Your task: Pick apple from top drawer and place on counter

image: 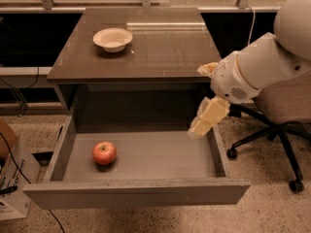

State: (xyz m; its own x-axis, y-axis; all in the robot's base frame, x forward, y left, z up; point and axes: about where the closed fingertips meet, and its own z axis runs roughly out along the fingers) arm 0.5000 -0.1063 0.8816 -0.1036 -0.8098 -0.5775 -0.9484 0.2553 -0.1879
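The red apple [104, 153] lies on the floor of the open top drawer [155, 157], towards its left side. The drawer is pulled fully out below the counter [160, 50]. My gripper [195, 131], cream-coloured on a white arm, hangs over the right end of the drawer, just inside its right wall and below the counter's front edge. It is well to the right of the apple, apart from it, and holds nothing that shows.
A cream-white bowl [112, 39] stands on the counter at the back left. An office chair [272, 130] with wheeled legs stands right of the drawer, behind my arm. A cardboard box [12, 183] and cables lie on the floor at the left.
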